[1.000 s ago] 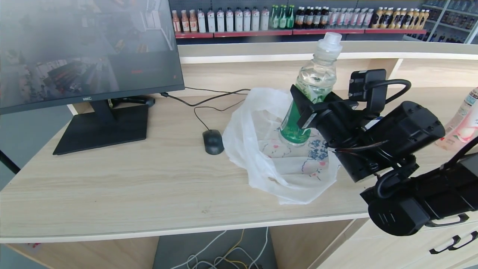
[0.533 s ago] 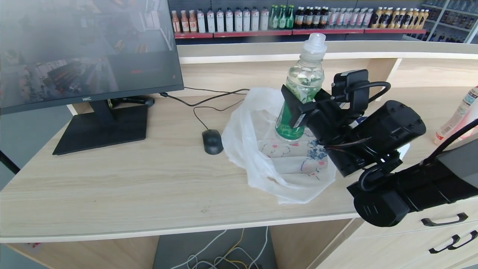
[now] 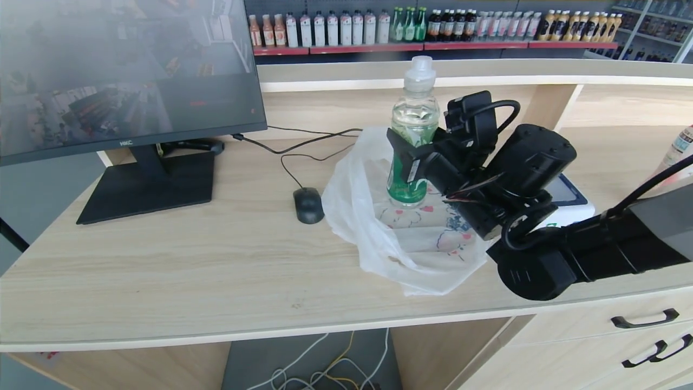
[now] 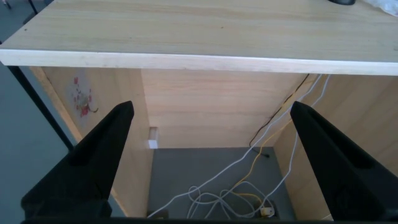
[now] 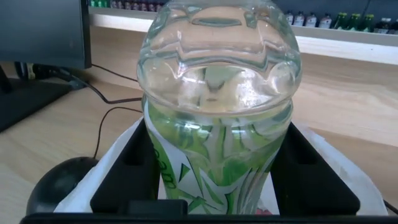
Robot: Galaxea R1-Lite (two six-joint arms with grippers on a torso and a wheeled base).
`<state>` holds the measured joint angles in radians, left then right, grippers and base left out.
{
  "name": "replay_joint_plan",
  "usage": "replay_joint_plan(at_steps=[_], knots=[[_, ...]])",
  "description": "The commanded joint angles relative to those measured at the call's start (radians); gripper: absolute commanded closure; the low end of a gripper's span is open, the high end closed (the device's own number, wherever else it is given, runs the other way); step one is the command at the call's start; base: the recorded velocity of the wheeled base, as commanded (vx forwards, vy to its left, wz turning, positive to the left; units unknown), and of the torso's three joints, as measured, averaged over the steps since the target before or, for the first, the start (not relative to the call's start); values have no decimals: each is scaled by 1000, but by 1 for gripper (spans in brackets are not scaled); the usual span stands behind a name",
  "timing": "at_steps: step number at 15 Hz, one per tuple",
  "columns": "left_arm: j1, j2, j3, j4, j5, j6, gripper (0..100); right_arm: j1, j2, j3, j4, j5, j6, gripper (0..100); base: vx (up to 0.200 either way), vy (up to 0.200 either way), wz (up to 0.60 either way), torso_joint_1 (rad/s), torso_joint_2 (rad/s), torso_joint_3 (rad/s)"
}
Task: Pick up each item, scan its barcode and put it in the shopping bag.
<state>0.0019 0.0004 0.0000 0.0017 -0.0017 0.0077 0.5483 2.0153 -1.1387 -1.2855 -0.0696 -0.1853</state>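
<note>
Above a wooden shop counter (image 3: pixel 189 260), upright green-labelled drink bottle (image 3: pixel 416 114) clamped in right gripper (image 3: pixel 412 165), shopping bag (image 3: pixel 373 238) at six o'clock beneath.

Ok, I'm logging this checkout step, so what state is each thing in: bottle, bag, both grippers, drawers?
shopping bag: mouth open, slumped on the counter
bottle: capped, upright, held over the shopping bag
right gripper: shut on the bottle
left gripper: open, empty
drawers: shut

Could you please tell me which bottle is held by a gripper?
The green-labelled bottle, upright in the right gripper; the pink-labelled bottle farther right is untouched.
</note>
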Motion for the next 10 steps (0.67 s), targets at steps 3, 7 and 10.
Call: replay_joint_plan(at_steps=[3,7,10], knots=[[1,0,0,0,0,0,0,2,63,-96,32,4,1,100,0,0,0,0,0,0],[0,0,0,0,0,0,0,4,125,-133,32,4,4,100,0,0,0,0,0,0],[1,0,0,0,0,0,0,7,141,-136,31,4,4,100,0,0,0,0,0,0]])
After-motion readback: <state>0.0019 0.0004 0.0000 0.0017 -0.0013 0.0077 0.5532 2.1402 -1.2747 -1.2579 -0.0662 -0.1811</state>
